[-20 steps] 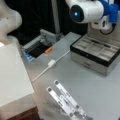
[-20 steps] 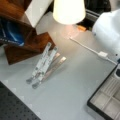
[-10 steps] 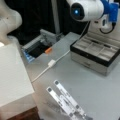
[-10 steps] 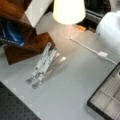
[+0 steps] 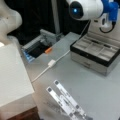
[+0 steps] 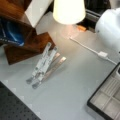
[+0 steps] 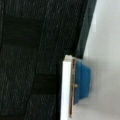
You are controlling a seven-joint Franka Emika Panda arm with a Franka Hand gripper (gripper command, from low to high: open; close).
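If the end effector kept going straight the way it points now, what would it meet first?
Probably the dark curtain, which fills most of the wrist view, though depth is unclear. The end effector sits at a front view's top right, above the compartment box.

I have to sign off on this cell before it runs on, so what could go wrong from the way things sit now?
The white cable lies loose across the grey table, so the arm hanging above could snag it. The metal strips lie loosely stacked and might scatter if bumped. The compartment box stands open under the arm, so a low sweep could hit its lid. The gripper shows at the top right of a front view.
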